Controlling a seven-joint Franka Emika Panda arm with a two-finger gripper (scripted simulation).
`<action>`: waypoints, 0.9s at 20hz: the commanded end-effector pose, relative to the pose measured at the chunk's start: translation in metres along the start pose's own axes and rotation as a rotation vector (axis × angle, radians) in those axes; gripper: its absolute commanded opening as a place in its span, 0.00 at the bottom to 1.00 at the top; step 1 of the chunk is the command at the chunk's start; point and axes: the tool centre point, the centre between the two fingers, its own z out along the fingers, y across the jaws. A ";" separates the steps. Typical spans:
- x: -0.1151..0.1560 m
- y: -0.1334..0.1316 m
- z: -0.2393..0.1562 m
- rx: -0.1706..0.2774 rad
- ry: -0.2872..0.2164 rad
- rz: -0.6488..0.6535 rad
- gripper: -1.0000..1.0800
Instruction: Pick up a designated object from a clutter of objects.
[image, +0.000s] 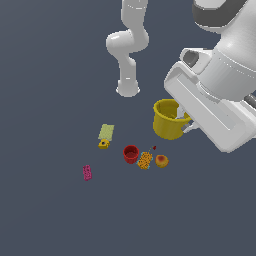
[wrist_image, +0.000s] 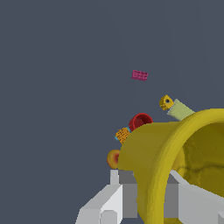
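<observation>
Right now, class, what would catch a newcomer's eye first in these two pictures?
The big yellow cup, with the gripper shut on its rim, one finger inside and one outside. Toward the exterior view's left of it lies a scatter of small items: red cup, orange dotted block, peach-like fruit, pink block.

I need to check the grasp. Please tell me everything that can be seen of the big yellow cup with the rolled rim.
The big yellow cup with the rolled rim looks like smooth, glossy plastic, round and deep, with an empty inside. It is tilted, its opening turned partly sideways. The white gripper grips its wall at the rim, one finger outside and one inside. In the exterior view it appears apart from the small red cup and the other small items.
</observation>
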 end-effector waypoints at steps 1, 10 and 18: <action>-0.010 -0.001 -0.026 0.001 0.000 0.001 0.00; -0.034 -0.005 -0.080 0.001 0.000 0.001 0.00; -0.042 -0.007 -0.099 0.001 0.000 0.000 0.00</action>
